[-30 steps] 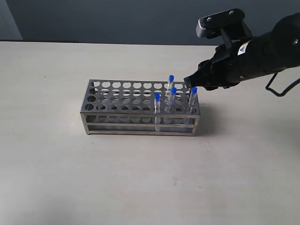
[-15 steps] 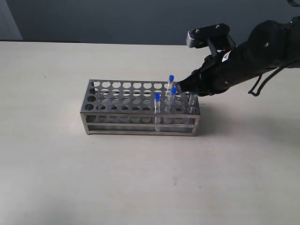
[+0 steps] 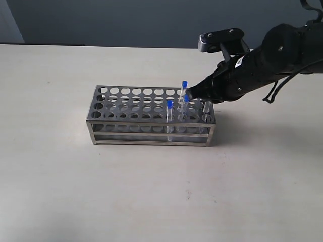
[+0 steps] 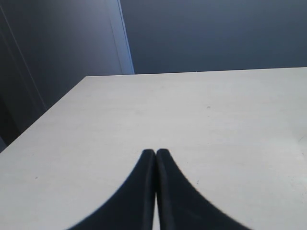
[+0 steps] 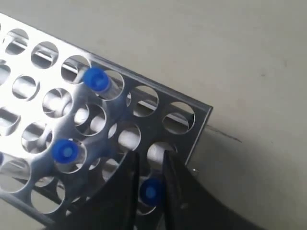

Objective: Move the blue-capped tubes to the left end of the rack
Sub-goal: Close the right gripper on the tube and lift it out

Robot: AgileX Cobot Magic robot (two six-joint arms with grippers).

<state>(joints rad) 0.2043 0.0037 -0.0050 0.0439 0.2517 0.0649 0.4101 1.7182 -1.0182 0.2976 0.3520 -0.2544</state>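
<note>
Right wrist view: right tool (image 5: 149, 156) astride a blue-capped tube (image 5: 151, 191) in the rack (image 5: 192, 128) corner, grip unclear; left tool (image 4: 155, 152) clenched.

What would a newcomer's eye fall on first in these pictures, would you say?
The shiny steel perforated test-tube rack stands on the pale tabletop, bright blue-capped clear tubes clustered at its right end in the exterior view. The black right gripper reaches over that end, jaws either side of the corner tube's blue cap.

Pale beige table (image 3: 75, 191) before dark blue-grey wall (image 3: 101, 20).
</note>
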